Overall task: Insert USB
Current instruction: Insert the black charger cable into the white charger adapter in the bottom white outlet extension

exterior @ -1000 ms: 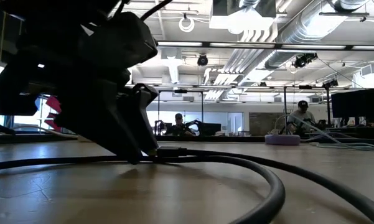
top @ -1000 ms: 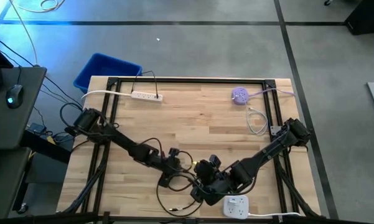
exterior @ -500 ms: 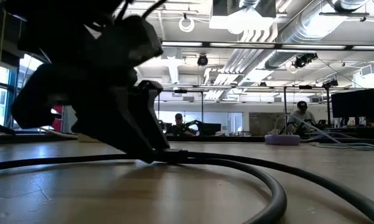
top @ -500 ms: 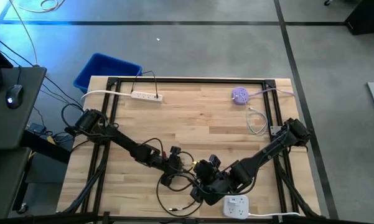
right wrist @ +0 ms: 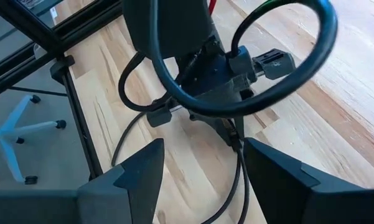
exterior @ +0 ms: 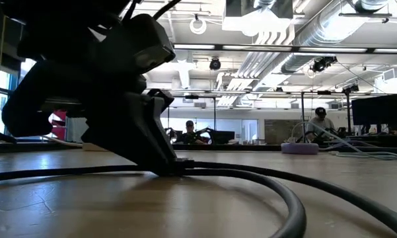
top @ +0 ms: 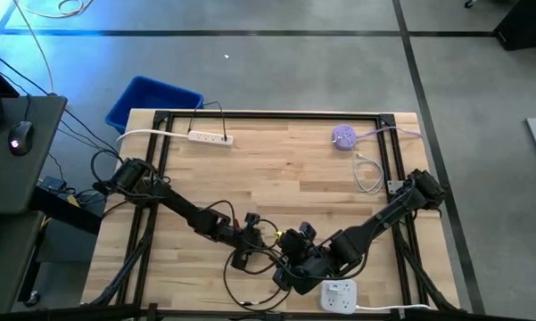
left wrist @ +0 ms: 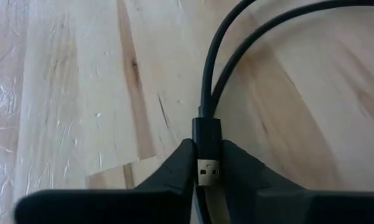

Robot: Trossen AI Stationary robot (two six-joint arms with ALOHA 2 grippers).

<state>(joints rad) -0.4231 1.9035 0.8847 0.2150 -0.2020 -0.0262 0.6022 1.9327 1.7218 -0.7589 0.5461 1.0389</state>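
Note:
A black USB cable [top: 250, 285] lies in loops on the wooden table near its near edge. Its plug [left wrist: 206, 134] ends in a bare metal tip [left wrist: 208, 170]. My left gripper [top: 246, 244] stands over the table's middle near part, pointing down, shut on that plug; the low view shows it as a large dark mass [exterior: 168, 165] with fingertips on the table. My right gripper [top: 284, 275] hovers open just right of it, its fingers [right wrist: 137, 180] half spread and touching nothing. A white charger block [top: 339, 294] lies flat near the near edge. My left gripper pinches the plug's metal end and the front of its black housing [left wrist: 206, 155] between its two fingers [left wrist: 174, 168], one on each side. The fingers come from above, slanting down, in line with the plug. The plug lies low on the table, its cable [left wrist: 224, 56] trailing away slack.
A white power strip [top: 210, 137] and a purple round object [top: 343, 135] lie near the far edge, and a thin white cable [top: 367, 174] lies at the right. A blue bin [top: 152, 100] stands beyond the far left corner. People sit in the room behind.
My left gripper has shifted slightly toward the table's right and near edge, along the cable, and sunk lower over the plug. In the low view the plug's metal end, earlier visible ahead of the fingertips, is now covered by them. The right arm kept still.

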